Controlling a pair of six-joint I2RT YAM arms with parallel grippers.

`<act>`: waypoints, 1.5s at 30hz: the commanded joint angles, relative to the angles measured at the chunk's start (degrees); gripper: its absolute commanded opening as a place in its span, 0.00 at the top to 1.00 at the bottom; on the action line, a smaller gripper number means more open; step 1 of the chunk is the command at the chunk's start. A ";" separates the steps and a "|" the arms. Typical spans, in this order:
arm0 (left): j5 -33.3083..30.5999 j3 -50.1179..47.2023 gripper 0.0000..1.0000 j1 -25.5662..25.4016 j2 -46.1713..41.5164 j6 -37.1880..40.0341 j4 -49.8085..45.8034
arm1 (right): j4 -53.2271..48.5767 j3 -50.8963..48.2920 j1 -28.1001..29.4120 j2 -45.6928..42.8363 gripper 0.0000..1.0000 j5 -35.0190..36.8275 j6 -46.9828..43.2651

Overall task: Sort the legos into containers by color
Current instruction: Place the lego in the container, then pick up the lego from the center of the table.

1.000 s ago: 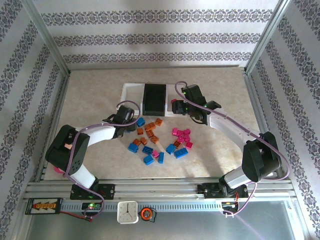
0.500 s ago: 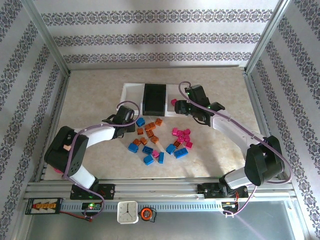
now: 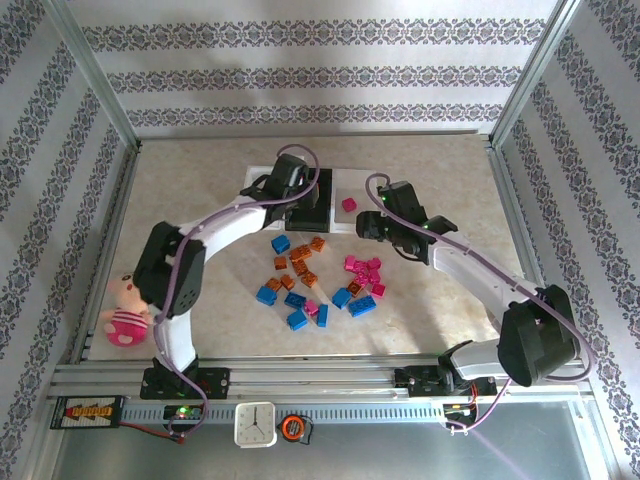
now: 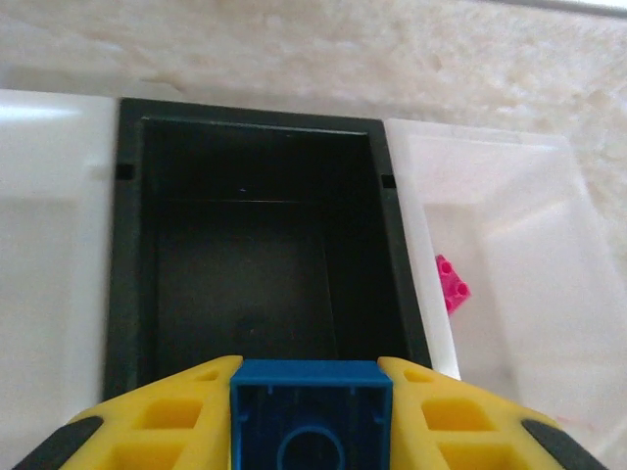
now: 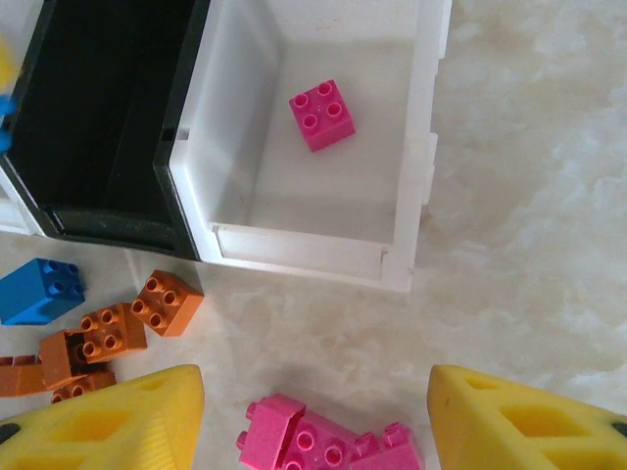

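My left gripper [image 3: 297,200] hangs over the near end of the black container [image 3: 318,192], shut on a blue lego [image 4: 311,411] held between its yellow fingers [image 4: 167,421]. The black bin's inside [image 4: 255,264] looks empty. A white container [image 3: 258,185] sits to its left and another [image 3: 352,215] to its right, with one pink lego [image 5: 322,115] lying in the right one. My right gripper [image 5: 313,431] is open, well above the table between that bin and a cluster of pink legos [image 5: 313,448]. Loose blue [image 3: 281,243], orange [image 3: 300,262] and pink [image 3: 362,270] legos lie scattered in front of the bins.
A small pink-bodied doll [image 3: 125,315] lies at the near left beside the left arm's base. Metal frame posts and patterned walls close in the table on three sides. Bare tabletop stretches right of the bins [image 5: 549,196].
The left gripper shut on a blue lego at the pile and swung up over the black bin. The right gripper drew back from the right white bin, where the pink lego stays.
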 commanded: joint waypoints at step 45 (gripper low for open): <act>-8.75 -55.74 0.00 -0.94 -63.49 -9.15 -1.94 | -4.07 13.00 22.01 29.30 0.40 -4.96 -7.65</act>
